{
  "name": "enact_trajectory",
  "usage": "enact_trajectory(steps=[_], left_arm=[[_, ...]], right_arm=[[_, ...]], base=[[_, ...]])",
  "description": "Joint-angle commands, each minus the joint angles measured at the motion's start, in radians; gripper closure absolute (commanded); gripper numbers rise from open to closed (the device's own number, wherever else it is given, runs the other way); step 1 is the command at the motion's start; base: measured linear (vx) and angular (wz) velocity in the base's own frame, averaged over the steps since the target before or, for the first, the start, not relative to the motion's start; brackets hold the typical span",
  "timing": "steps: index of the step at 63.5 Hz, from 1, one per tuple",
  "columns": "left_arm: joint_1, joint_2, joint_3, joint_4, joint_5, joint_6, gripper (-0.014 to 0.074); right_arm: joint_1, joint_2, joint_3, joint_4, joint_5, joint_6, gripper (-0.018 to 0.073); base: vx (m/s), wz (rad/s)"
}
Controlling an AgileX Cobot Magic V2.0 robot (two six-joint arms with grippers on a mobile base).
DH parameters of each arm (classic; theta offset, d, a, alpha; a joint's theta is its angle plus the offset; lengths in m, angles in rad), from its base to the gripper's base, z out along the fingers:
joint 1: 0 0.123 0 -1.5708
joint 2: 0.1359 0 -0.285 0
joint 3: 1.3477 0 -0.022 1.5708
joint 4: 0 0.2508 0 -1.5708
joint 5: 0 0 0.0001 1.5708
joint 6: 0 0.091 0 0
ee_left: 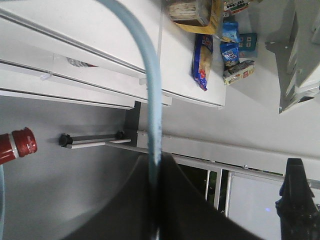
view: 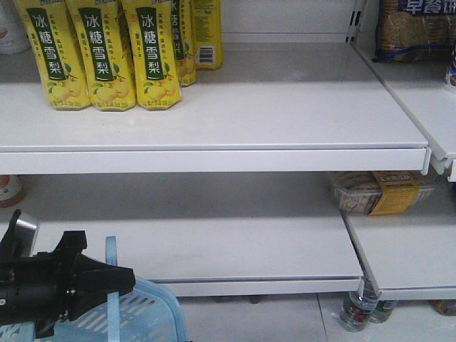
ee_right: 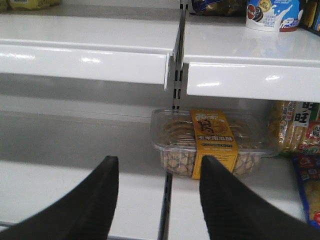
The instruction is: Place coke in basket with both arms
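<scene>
My left gripper point(view: 117, 280) is shut on the flat swing handle point(view: 111, 249) of the light-blue basket point(view: 146, 313) at the bottom left of the front view. In the left wrist view the jaws point(ee_left: 155, 157) clamp the pale blue handle strip point(ee_left: 152, 90). Of the coke, only its red neck and cap point(ee_left: 17, 145) show, at the left edge of that view. I cannot tell whether it is inside the basket. My right gripper point(ee_right: 159, 165) is open and empty, facing the lower shelf.
Yellow pear-drink bottles point(view: 100, 53) stand on the upper shelf. A clear biscuit box with a yellow label point(ee_right: 210, 142) lies on the lower shelf point(view: 214, 235) at the right. Water bottles point(view: 356, 306) stand under the shelves. Snack packs point(ee_left: 202, 60) lie on a side shelf.
</scene>
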Motion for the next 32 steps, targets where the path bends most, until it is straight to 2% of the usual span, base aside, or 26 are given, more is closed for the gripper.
enact_trajectory(steps=[1,23,28,32], left_arm=[[0.001,-0.024,-0.029,-0.097,0.070,-0.003,0.0603],[0.001,-0.024,-0.029,-0.097,0.070,-0.003,0.0603],[0.001,-0.024,-0.029,-0.097,0.070,-0.003,0.0603],[0.001,-0.024,-0.029,-0.097,0.070,-0.003,0.0603]], right_arm=[[-0.007,0.000,-0.001,-0.071,-0.050,0.006,0.0188],[-0.007,0.000,0.005,-0.043,-0.073,0.006,0.0200],[-0.007,0.000,0.005,-0.045,-0.071,0.005,0.0257],[-0.007,0.000,0.005,-0.045,-0.071,0.005,0.0342]], base=[[0.00,0.00],[0.00,0.00],[0.00,0.00],[0.00,0.00]])
